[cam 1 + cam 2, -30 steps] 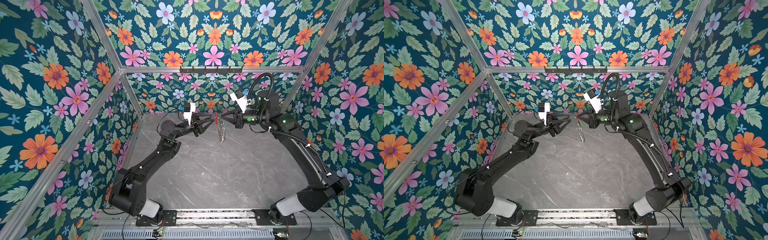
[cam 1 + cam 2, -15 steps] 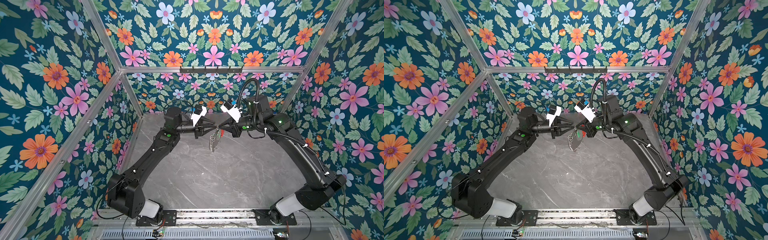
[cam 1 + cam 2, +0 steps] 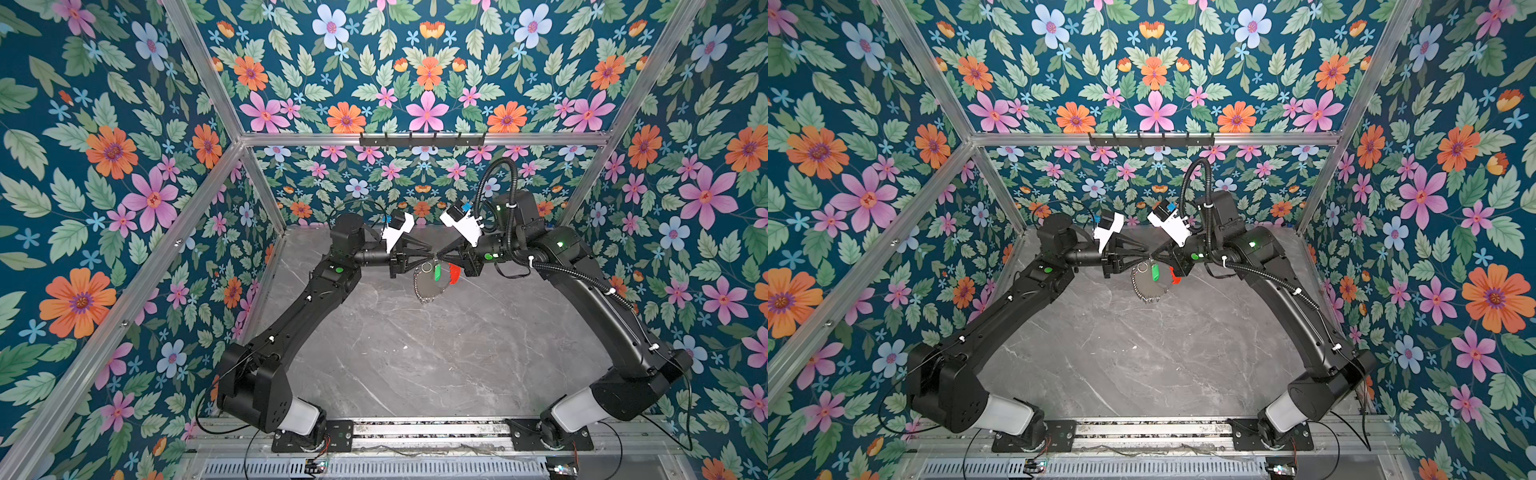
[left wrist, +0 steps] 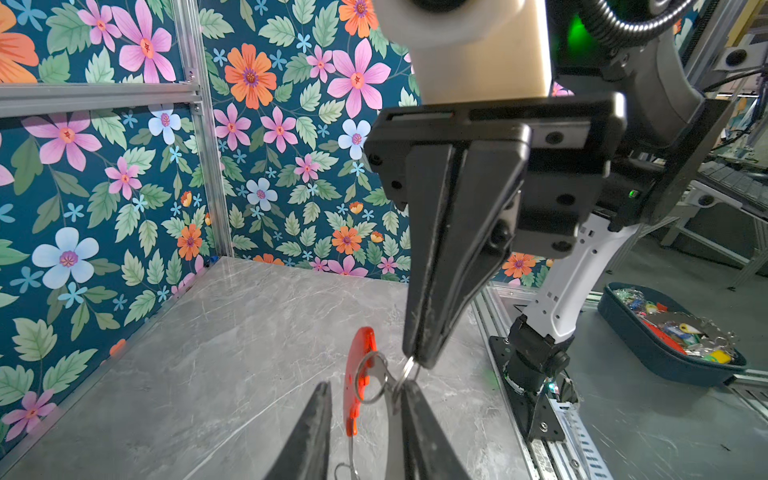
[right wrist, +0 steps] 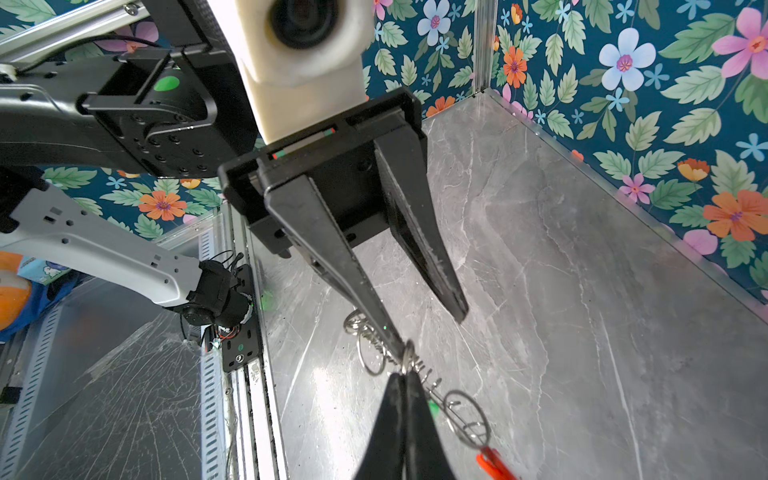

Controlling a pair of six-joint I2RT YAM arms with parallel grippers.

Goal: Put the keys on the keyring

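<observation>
The keyring [image 3: 424,300] [image 3: 1146,297] hangs above the marble table [image 3: 415,353] at the back centre. It is a thin hoop with a red arc [image 3: 454,274] [image 4: 359,370] and several small silver rings. My right gripper [image 3: 437,256] [image 5: 402,376] is shut on the hoop at a small ring. The green key tag [image 3: 437,272] [image 3: 1155,272] [image 5: 433,409] hangs just under those fingertips, and how it is attached is hidden. My left gripper [image 3: 426,258] [image 4: 368,388] meets it tip to tip, open. The red arc lies beyond its fingertips [image 4: 417,419], and one finger touches the hoop.
Floral walls with aluminium posts close in the back and both sides. A black hook rail [image 3: 422,139] runs along the back wall above the arms. Outside the cell stands a dark bin [image 4: 665,361] of mixed key tags. The arm bases sit on a rail at the front edge.
My left gripper swung in to the keyring and narrowed a little. Both grippers dropped lower and forward. The hoop turned from edge-on to face-on, and the green tag now shows.
</observation>
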